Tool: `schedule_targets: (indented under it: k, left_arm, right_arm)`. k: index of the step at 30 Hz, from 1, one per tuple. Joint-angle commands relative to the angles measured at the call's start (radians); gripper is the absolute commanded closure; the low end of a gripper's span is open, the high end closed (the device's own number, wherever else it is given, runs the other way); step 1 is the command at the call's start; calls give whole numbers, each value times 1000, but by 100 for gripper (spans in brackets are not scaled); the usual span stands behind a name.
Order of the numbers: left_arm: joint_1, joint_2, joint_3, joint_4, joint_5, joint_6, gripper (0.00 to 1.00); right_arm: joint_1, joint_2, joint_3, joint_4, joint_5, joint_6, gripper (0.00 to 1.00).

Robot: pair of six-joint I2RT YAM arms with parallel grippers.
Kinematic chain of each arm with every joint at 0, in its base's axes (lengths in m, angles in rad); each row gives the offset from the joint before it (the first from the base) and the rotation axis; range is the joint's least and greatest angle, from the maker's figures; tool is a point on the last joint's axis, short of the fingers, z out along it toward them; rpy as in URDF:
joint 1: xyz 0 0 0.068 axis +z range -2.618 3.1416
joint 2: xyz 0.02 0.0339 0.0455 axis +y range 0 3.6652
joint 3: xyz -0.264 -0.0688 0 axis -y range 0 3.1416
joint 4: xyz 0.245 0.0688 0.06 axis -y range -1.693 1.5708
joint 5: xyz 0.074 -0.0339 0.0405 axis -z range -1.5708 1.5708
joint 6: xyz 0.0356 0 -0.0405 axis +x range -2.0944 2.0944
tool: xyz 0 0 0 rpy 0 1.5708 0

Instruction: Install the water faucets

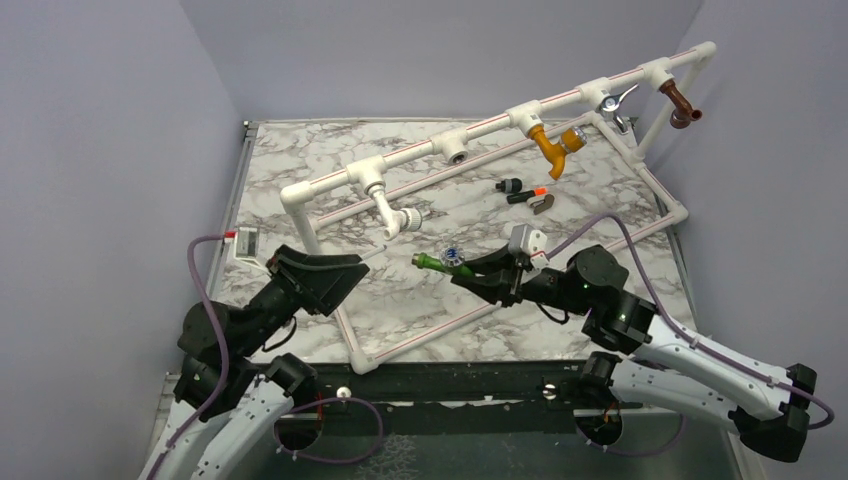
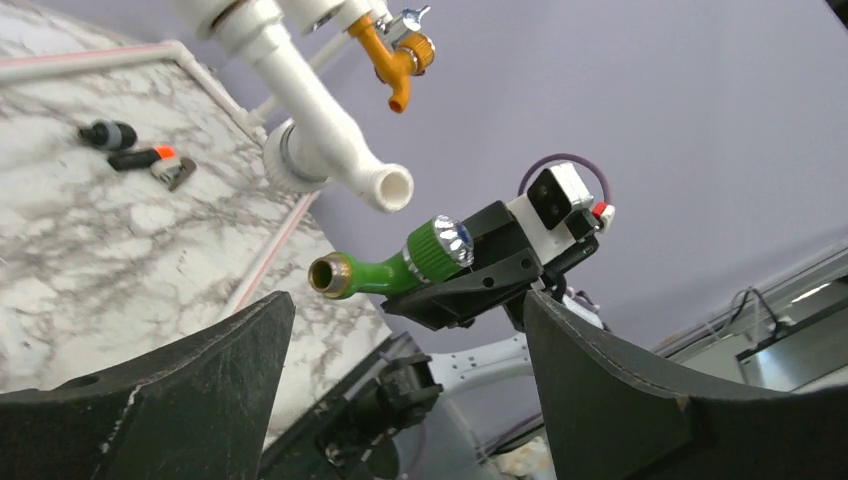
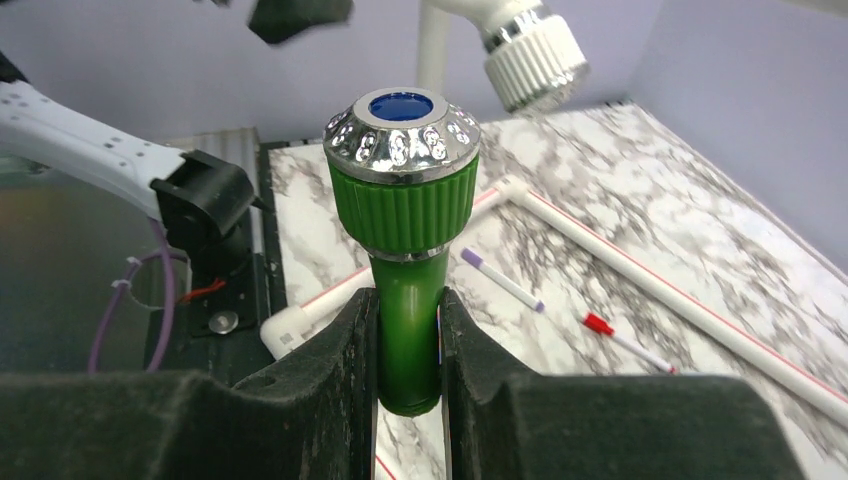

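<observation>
The green water faucet [image 1: 438, 263] with a silver, blue-capped knob is held in the air over the table's middle. My right gripper [image 1: 472, 274] is shut on its green stem [image 3: 405, 330], with the knob [image 3: 402, 130] pointing away from the jaws. In the left wrist view its brass threaded end [image 2: 330, 274] faces my left gripper [image 2: 410, 385]. That gripper stands open and empty, a short way left of the faucet [image 2: 392, 268]. My left gripper [image 1: 338, 275] hangs by the frame's left side.
The white pipe frame [image 1: 320, 185] carries a white faucet [image 1: 396, 216], an orange one [image 1: 555, 146], a silver one [image 1: 614, 101] and a brown one [image 1: 681, 104]. One socket [image 1: 457, 154] is open. Small black parts [image 1: 523, 191] lie on the marble.
</observation>
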Motion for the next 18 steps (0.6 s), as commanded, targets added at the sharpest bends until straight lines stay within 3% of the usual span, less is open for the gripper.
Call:
schedule_targets:
  k: [1, 8, 12, 18]
  left_arm:
    - [-2, 94, 157, -34, -7, 234, 14]
    - [-2, 240, 330, -69, -28, 456, 15]
    - [-2, 307, 384, -69, -136, 574, 16]
    - [-1, 418, 463, -57, -343, 711, 18]
  right_arm:
    - [5, -49, 61, -207, 187, -18, 100]
    - [5, -92, 125, -336, 394, -7, 99]
    - [5, -107, 143, -339, 507, -9, 100]
    - [6, -98, 161, -289, 538, -47, 100]
